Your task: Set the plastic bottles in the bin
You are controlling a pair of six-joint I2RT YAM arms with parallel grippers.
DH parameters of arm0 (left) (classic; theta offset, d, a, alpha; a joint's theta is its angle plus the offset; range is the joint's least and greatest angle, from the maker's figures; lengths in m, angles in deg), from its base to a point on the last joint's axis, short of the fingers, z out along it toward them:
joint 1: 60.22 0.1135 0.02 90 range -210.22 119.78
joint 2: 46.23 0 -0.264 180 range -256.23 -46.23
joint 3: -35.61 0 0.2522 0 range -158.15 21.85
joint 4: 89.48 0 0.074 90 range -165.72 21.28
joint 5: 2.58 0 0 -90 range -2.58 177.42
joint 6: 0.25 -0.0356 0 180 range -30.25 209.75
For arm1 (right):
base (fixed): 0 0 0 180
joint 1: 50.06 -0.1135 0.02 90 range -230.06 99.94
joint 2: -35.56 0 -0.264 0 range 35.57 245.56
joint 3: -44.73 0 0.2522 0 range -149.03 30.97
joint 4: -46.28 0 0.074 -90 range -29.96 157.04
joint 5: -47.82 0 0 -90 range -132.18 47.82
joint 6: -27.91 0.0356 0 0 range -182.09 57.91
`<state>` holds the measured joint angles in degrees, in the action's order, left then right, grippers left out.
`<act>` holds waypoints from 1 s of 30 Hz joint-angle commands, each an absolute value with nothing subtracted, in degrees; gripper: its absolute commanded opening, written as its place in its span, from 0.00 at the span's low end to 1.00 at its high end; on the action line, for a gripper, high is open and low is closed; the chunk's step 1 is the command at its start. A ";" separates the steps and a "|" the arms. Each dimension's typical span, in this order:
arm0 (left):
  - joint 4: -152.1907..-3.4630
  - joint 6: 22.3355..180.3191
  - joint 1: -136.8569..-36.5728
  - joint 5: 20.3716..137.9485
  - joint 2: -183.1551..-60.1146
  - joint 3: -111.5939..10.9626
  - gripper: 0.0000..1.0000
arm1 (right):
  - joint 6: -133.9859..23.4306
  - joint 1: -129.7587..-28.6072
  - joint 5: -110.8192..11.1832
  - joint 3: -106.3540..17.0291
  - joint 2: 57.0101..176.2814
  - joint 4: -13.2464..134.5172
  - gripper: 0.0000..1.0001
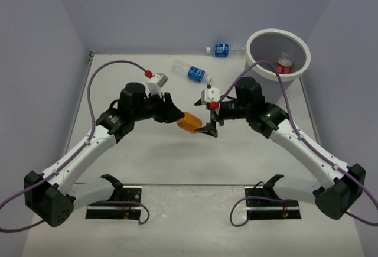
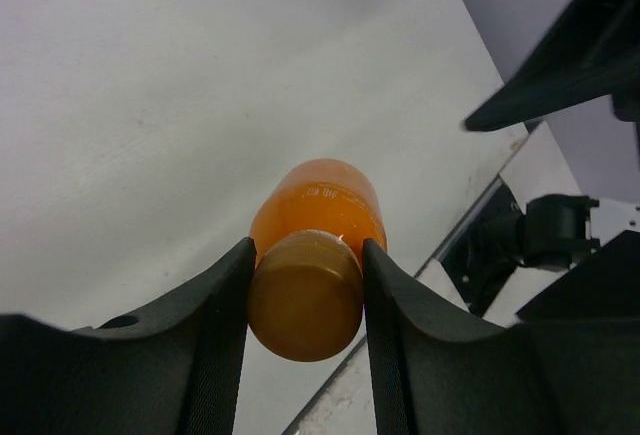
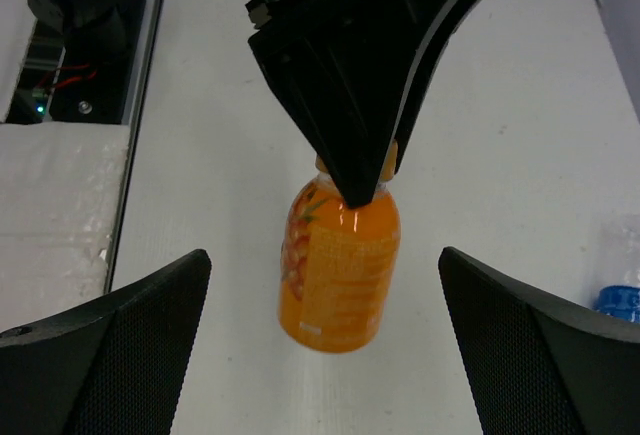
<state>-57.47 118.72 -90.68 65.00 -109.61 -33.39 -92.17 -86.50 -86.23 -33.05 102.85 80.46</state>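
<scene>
— What is that white table [image 1: 155, 163] carrying at the moment?

— A big white bin [image 1: 293, 74] is standing upright between one and two o'clock, in the far right corner.

— Any bottles lying about?

— Two, both lying on their sides. A clear bottle with a blue label [image 1: 224, 49] is lying just past twelve o'clock along the back wall, near the bin's rim. A second blue-labelled bottle [image 1: 192, 72] is lying slantwise at twelve o'clock, nearer the middle and apart from the first.

— And at the near edge?

— Two black plates are sitting there, the left plate [image 1: 115, 210] at seven o'clock and the right plate [image 1: 274, 210] at five.
</scene>
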 commanded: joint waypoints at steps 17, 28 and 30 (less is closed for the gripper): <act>-65.54 118.27 -95.98 69.27 -104.46 -31.30 0.00 | -73.82 -96.36 -66.91 -32.66 113.19 75.80 0.43; -52.61 124.32 -95.81 89.06 -106.92 -41.35 1.00 | -70.19 -93.56 -52.12 -35.22 112.18 73.22 0.00; -49.85 126.72 -95.40 95.74 -106.89 -42.88 1.00 | -68.25 -91.33 -47.36 -36.59 110.34 73.02 0.00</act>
<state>-56.73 121.76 -95.95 79.45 -106.77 -36.99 -72.60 -94.73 -59.19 -32.82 113.57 76.05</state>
